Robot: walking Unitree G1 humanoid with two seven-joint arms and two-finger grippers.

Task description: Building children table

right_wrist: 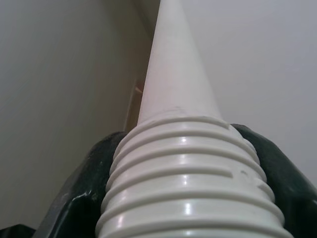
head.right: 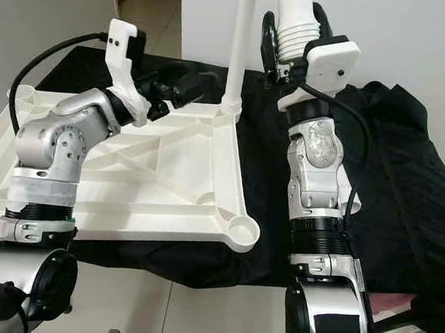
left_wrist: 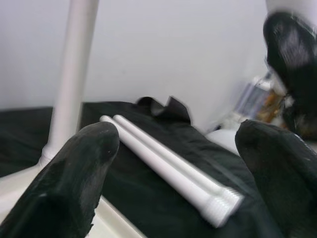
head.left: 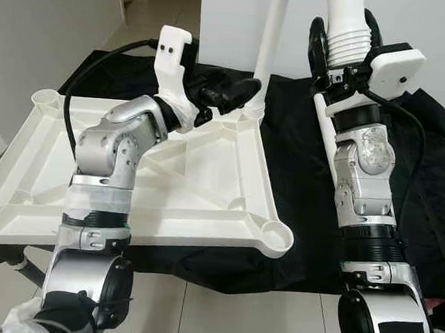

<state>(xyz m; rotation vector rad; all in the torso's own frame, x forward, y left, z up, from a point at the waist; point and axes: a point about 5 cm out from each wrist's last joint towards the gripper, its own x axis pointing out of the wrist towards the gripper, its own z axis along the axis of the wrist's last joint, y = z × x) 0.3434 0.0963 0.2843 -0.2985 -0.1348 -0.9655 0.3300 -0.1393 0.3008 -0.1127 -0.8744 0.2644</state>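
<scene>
The white children's table top (head.left: pixel 205 188) lies upside down on a black cloth (head.left: pixel 300 165). One white leg (head.left: pixel 269 47) stands upright in its far right corner socket. My left gripper (head.left: pixel 236 92) hovers open just left of that leg's base, with nothing between its fingers (left_wrist: pixel 79 173). Raised right of the table top, my right gripper (head.left: pixel 344 43) is shut on a second white leg (head.left: pixel 346 10), gripping its threaded end (right_wrist: pixel 188 173). Two more loose legs (left_wrist: pixel 163 158) lie side by side on the cloth; one of these legs (head.left: pixel 327 136) shows beneath the right arm.
The near right corner socket (head.left: pixel 277 236) and the far left socket (head.left: pixel 46 100) hold no leg. A white wall rises right behind the table. Tiled floor (head.left: pixel 233 322) lies in front, and a doorway opens at the far left.
</scene>
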